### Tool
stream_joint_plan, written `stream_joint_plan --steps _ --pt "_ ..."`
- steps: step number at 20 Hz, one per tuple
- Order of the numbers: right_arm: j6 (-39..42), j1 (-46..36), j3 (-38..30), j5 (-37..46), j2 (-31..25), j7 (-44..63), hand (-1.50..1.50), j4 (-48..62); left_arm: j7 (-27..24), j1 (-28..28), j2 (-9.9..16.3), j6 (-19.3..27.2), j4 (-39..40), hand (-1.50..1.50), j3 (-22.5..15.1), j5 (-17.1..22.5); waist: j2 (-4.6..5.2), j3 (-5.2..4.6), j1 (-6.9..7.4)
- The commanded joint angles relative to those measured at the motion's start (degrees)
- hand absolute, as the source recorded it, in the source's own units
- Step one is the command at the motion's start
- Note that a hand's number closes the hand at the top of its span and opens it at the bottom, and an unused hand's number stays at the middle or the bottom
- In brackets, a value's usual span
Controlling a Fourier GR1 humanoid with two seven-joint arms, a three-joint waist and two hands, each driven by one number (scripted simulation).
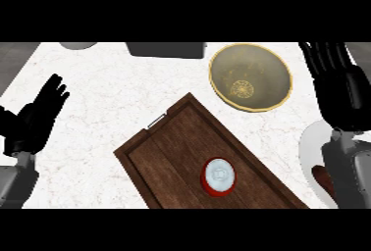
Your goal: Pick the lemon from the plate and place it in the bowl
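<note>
We are looking steeply down on white marbled counter point(101, 98). Gold-rimmed bowl point(251, 76) sitting at 1 o'clock. Dark wooden tray point(174, 147) lying diagonally from centre toward 5 o'clock, carrying red-rimmed round item with white top point(219, 176). Left hand point(36, 117) resting at 9 o'clock, fingers straight, holding nothing. Right hand point(334, 73) showing at 3 o'clock, just beside bowl, fingers extended, holding nothing we can see. White plate point(313, 147) lying at 4 o'clock, mostly hidden under right forearm. We are not seeing lemon; cannot tell where it is lying.
</note>
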Motion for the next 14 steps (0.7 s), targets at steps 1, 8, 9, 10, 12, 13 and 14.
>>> stream_joint_plan --steps 1,8,9,10,12,13,14 --pt "8.04 3.60 3.26 -3.04 -0.09 -2.77 -1.50 -3.91 -0.34 3.17 1.86 1.12 -5.13 0.00 3.53 0.38 1.10 0.15 -2.49" --pt "19.91 11.21 8.02 11.35 -13.38 -13.89 -1.50 -17.65 -8.01 0.93 1.35 3.98 -4.04 0.00 6.52 -1.33 -0.70 0.25 -7.94" --pt "17.13 17.68 5.69 9.97 -10.56 -18.69 -1.50 -20.12 -8.74 2.02 0.29 4.33 -5.67 0.00 6.19 -1.23 -0.35 0.44 -8.02" --pt "18.05 20.67 3.53 10.27 -10.92 -24.98 -1.50 -19.86 -9.26 1.96 1.19 3.58 -5.32 0.00 7.28 -0.78 0.22 0.52 -7.59" --pt "19.89 27.74 4.36 13.59 -12.01 -33.01 -1.50 -22.91 -9.05 2.30 0.80 4.66 -5.91 0.00 7.16 -1.37 0.23 0.54 -8.10" --pt "20.57 31.63 4.06 15.05 -12.86 -36.52 -1.50 -23.74 -9.16 2.87 0.86 4.76 -7.12 0.00 7.19 -1.43 0.12 0.55 -8.04" --pt "21.23 34.50 2.24 16.06 -14.29 -40.47 -1.50 -23.86 -9.45 3.25 1.24 4.34 -6.64 0.00 8.22 -0.77 0.18 0.53 -8.22"
